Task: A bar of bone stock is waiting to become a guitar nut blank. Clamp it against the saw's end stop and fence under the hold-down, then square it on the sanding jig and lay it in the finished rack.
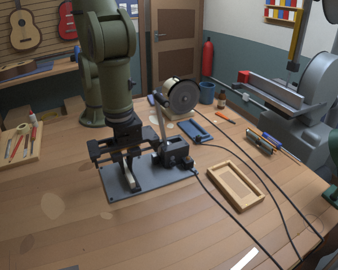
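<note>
The pale bone bar (129,176) is partly hidden between the fingers of my gripper (125,168), which is closed on it. It lies crosswise on the grey saw base plate (146,175), its near end by a small dark stop (135,189). The hold-down block (172,151) with its raised lever (160,116) stands on the right part of the plate, apart from the bar. The blue sanding jig (194,130) lies behind the plate. The wooden finished rack (235,185) lies to the plate's right.
A large grey machine (303,110) stands beyond the table's right edge. A disc grinder (182,97), blue cup (207,92) and brown bottle (221,99) stand at the back. Black cables (250,203) cross the table toward the near right edge. A tool tray (15,145) sits left.
</note>
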